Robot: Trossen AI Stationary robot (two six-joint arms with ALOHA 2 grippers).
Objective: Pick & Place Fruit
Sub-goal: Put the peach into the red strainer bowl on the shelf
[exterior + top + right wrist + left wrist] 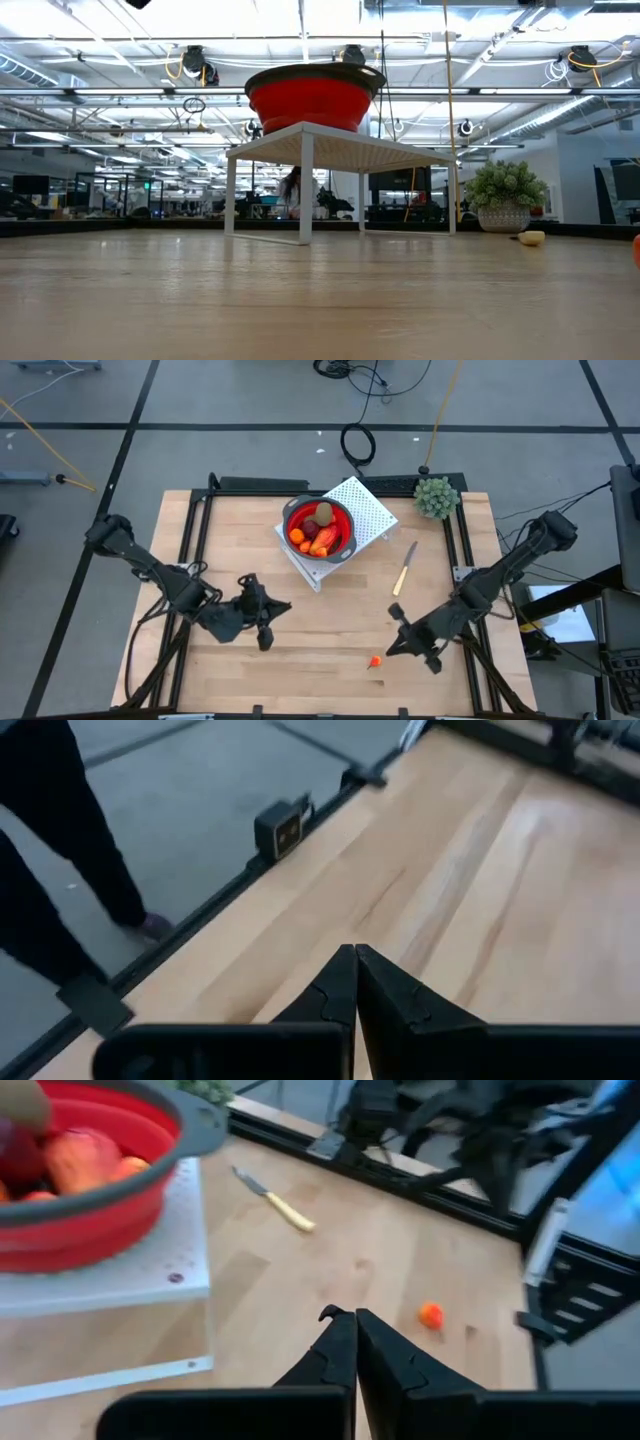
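**Red bowl holds most of the fruit; one orange bit lies loose**

Wooden table [330, 650] first, at its near edge: a tiny orange bit [375, 660] lies alone on the boards, just beside the right gripper [392, 618], whose fingers are pressed together on nothing. To the other side, the left gripper [285, 606] sits above bare wood, its fingers [340, 1345] likewise closed and empty; its wrist view shows the orange bit [431, 1315] ahead.

Farther back, a pale-handled knife [404, 568] lies flat on the table, apart from both grippers. Beyond it stands a white perforated stand [365, 510], tilted against the table's edges, carrying a red bowl [318, 527] with a grey rim. Inside the bowl rest the fruit [316, 532]: a brown oval, a dark red ball, orange and red-and-yellow pieces.

At the far right corner sits a green bushy plant [436, 497].
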